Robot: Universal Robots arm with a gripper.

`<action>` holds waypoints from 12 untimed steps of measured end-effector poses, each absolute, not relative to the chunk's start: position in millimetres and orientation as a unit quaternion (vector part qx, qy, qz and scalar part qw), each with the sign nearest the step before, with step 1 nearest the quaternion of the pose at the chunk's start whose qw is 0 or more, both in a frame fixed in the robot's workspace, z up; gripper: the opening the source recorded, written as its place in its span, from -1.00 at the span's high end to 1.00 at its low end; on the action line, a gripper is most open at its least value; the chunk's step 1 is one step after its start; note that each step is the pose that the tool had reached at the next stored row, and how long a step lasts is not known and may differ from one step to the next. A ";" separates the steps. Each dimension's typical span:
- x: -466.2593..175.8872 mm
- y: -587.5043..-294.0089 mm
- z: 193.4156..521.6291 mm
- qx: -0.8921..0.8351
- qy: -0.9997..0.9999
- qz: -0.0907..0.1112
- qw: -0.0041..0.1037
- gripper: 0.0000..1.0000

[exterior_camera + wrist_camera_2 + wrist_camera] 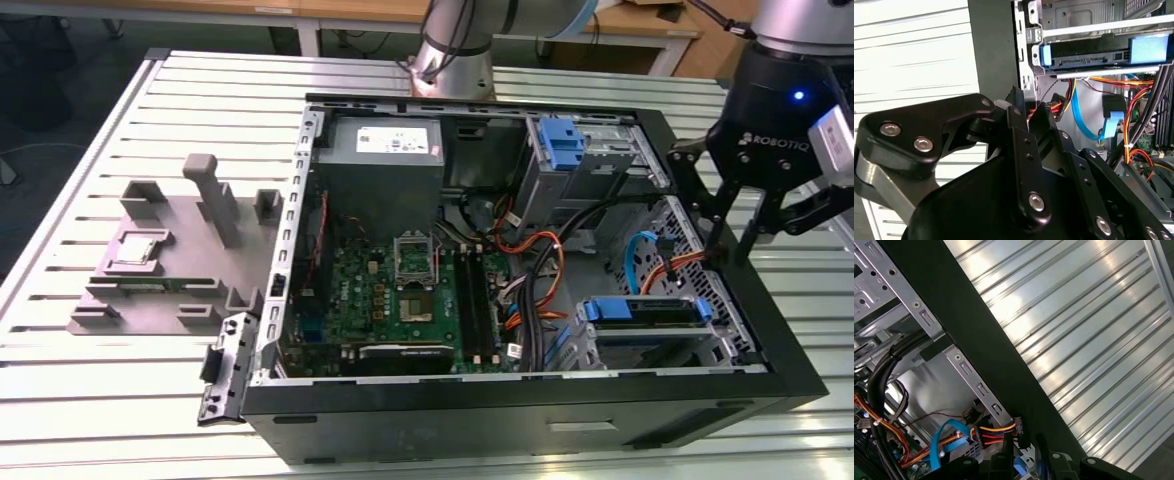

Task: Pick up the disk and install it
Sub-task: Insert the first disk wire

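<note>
The gripper (pixel 737 240) is black, with a tiny blue light on its body. The computer case (pixel 534 405) is black outside and shiny grey inside. The motherboard (pixel 394 290) is green with black parts. The power supply (pixel 387 140) is grey with a white label. The disk (pixel 645 312) has a bright blue frame. The thin wires (pixel 541 255) are orange, and one flat cable (pixel 646 250) is light blue. The table (pixel 120 400) is silver-white with long straight stripes. The parts tray (pixel 174 290) is plain grey.
</note>
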State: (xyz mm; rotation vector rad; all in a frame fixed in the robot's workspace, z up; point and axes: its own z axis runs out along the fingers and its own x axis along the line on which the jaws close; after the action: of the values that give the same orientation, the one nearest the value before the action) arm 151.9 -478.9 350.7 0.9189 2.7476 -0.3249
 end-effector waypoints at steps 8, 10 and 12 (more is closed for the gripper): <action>151.9 -471.8 348.3 0.303 0.938 -0.123 0.119 0.38; 151.9 -471.8 347.4 0.296 0.939 -0.124 0.120 0.38; 151.9 -471.7 346.9 0.289 0.941 -0.125 0.121 0.38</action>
State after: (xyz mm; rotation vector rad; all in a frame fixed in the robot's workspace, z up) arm 151.9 -471.7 346.9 0.8437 2.7487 -0.3637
